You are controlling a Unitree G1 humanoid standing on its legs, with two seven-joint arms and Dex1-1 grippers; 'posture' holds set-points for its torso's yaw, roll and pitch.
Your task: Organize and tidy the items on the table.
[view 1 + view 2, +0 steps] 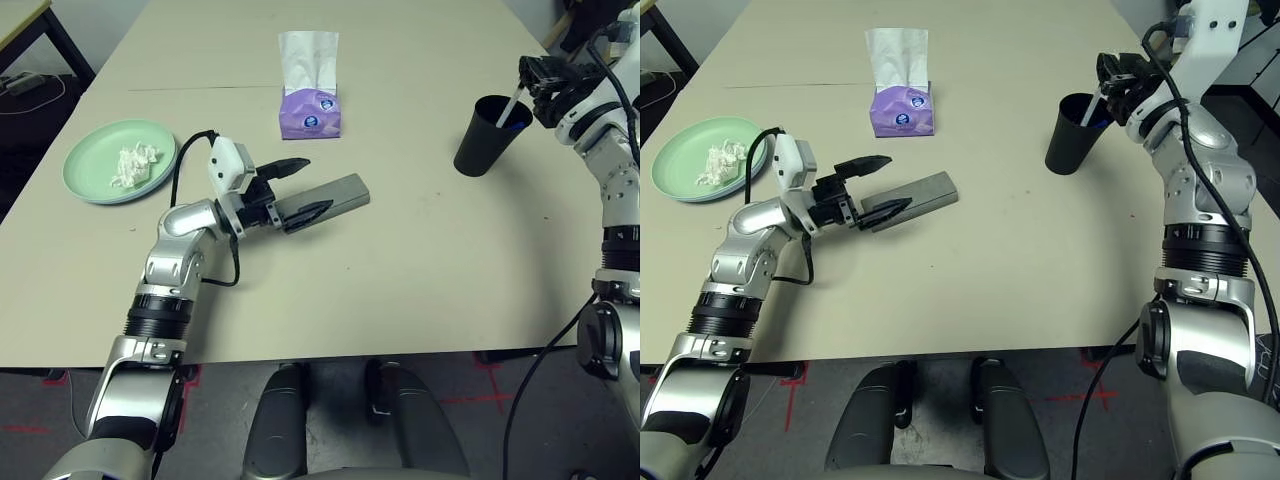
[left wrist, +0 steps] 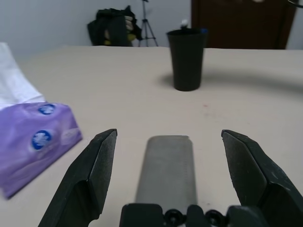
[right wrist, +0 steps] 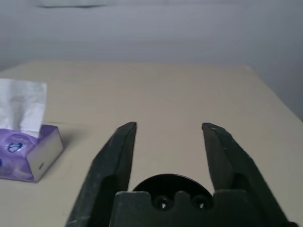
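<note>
We are seeing 2 silver forearms (image 1: 160, 290) with ribbed black collars at the joints — the metal is shining, rounded and segmented. A white housing (image 1: 228, 165) is capping the left wrist, and black cables (image 1: 185, 160) are looping from it back along the arm. The left gripper (image 1: 296, 187) is showing 2 black, tapering fingers (image 2: 90, 175) — matte and wedge-shaped. The right gripper (image 3: 168, 142) is showing 2 small screws (image 3: 163, 204) in its black base.

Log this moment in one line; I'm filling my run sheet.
left end effector: open, straddling glasses case | right end effector: open above black cup | tissue wad: on green plate
</note>
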